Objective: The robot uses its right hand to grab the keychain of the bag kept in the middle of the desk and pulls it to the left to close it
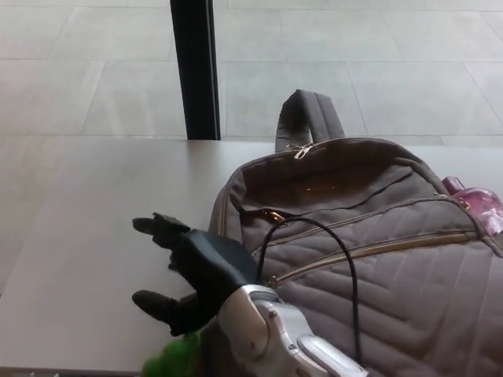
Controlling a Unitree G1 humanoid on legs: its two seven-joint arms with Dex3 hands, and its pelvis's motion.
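A grey-brown quilted backpack (pixel 393 236) lies on the pale desk (pixel 86 228), its carry loop (pixel 310 118) pointing away from me. A gold zip pull (pixel 300 149) sits at the top of the bag. My right hand (pixel 185 271) hovers at the bag's left edge, open, with one finger (pixel 157 226) spread above and another (pixel 153 302) below. The green plush keychain (pixel 169 363) shows just under the hand at the picture's bottom edge, outside the fingers. My left hand does not show.
A black post (pixel 195 71) stands behind the desk's far edge, tiled floor beyond. A pink object (pixel 475 200) peeks out at the bag's right side. A black cable (pixel 346 259) from my forearm loops over the bag's front.
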